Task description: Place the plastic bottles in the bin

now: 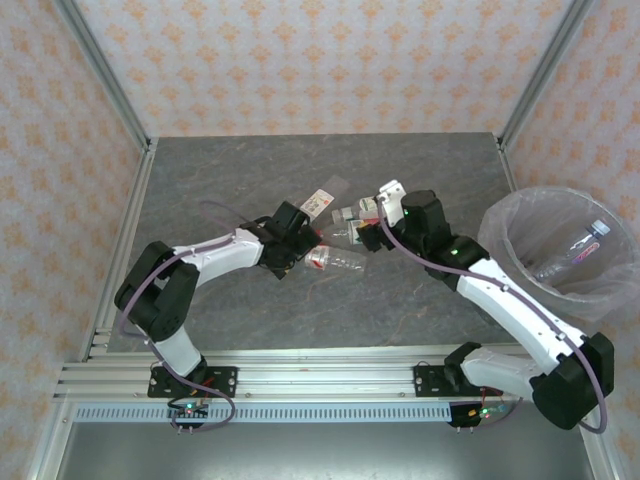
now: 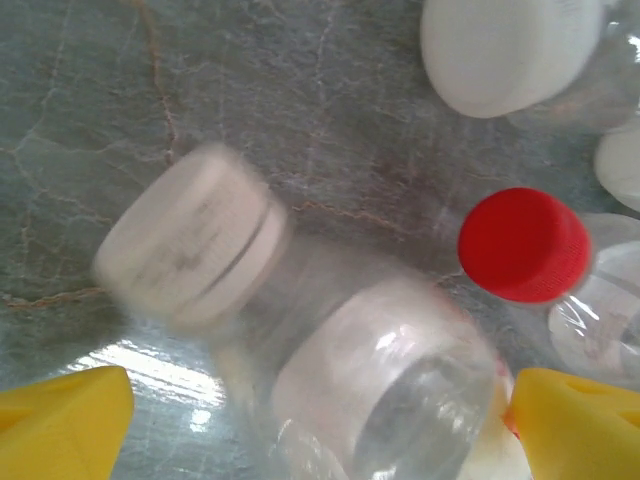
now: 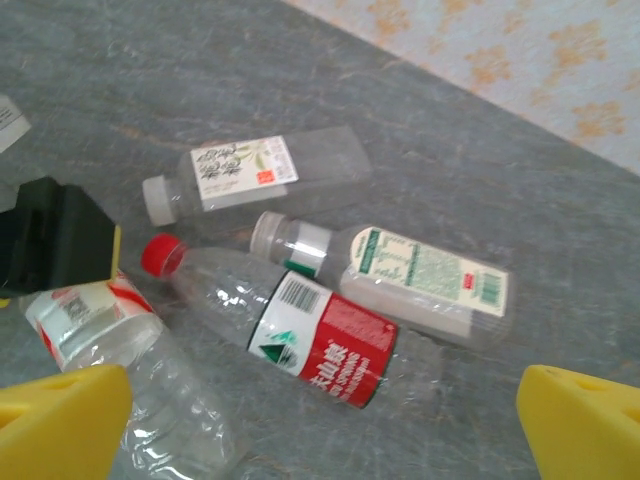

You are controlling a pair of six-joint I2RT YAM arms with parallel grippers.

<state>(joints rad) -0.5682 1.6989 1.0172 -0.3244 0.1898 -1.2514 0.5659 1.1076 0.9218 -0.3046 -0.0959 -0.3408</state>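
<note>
Left claw [image 2: 320,425] is hanging wide open, straddling a clear white-capped bottle [image 2: 330,350] that's lying on the table [image 2: 330,120], cap pointing to the upper left. Right claw [image 3: 320,425] is gaping too, gripping nothing, above the red-capped bottle [image 3: 300,330], whose long axis is running from cap at upper left to lower right. The bin [image 1: 497,250] is sitting at the right edge.

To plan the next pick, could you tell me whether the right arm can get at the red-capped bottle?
Probably yes: the right gripper hovers open over the red-capped bottle, its upper side uncovered. The green-labelled bottle lies close alongside and the left gripper sits near the cap.
</note>
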